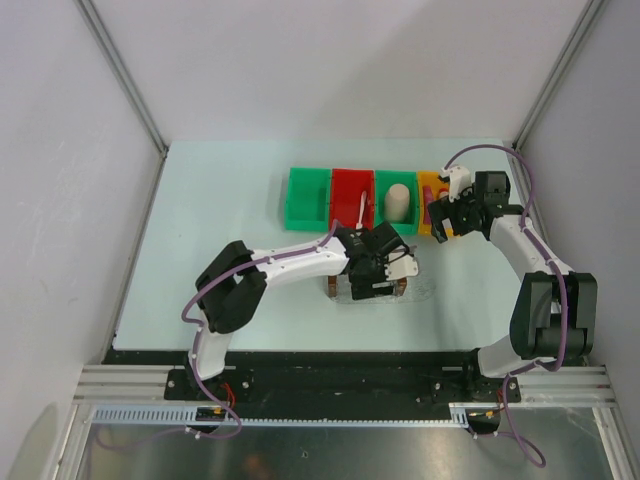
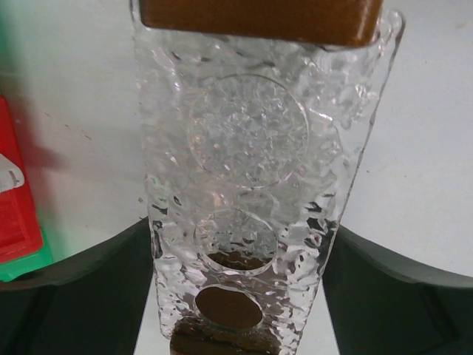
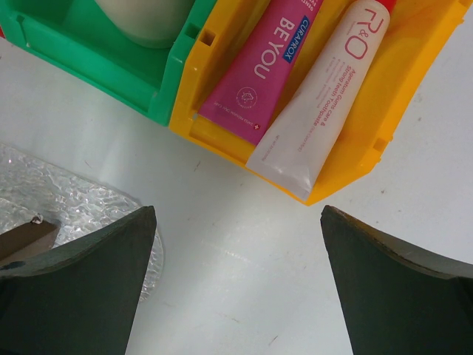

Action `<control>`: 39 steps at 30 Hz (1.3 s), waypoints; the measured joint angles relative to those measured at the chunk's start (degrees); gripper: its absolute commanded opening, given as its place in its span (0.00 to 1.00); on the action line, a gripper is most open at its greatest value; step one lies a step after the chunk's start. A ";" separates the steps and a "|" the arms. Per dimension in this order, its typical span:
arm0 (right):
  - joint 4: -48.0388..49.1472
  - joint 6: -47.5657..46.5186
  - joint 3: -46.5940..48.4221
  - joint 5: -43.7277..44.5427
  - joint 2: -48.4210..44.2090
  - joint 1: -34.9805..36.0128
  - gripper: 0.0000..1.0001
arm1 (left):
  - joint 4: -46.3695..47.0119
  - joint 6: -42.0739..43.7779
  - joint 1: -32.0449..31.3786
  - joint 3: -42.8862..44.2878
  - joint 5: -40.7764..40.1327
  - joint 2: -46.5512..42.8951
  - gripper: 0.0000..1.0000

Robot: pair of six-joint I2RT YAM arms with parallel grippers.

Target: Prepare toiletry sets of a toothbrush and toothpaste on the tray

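The clear bumpy tray (image 2: 251,133) lies on the table, with nothing on the part that shows, its brown handle (image 2: 259,18) at the far end. In the top view the tray (image 1: 342,295) is mostly under my left gripper (image 1: 385,275). My left gripper (image 2: 240,225) is open, one finger on each side of the tray. The white toothbrush (image 1: 358,210) lies in the red bin. The magenta toothpaste (image 3: 259,66) lies in the yellow bin (image 3: 199,111) beside a white-and-pink tube (image 3: 325,96). My right gripper (image 3: 236,214) is open and empty over the bare table just in front of that bin; it also shows in the top view (image 1: 437,222).
A row of bins stands at the back: green (image 1: 305,197), red (image 1: 348,195), green with a beige cup (image 1: 398,200), yellow (image 1: 430,185). The red bin's corner (image 2: 15,214) is left of the tray. The tray's edge (image 3: 66,200) shows left of my right gripper.
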 measured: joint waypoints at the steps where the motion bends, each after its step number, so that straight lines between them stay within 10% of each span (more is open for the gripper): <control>1: 0.00 0.00 0.00 0.00 0.02 0.00 1.00 | -0.13 0.04 -0.02 -0.09 0.00 0.00 0.92; 39: 0.07 0.20 0.00 0.70 0.66 0.81 1.00 | -1.01 2.60 -0.07 0.35 2.49 -16.59 1.00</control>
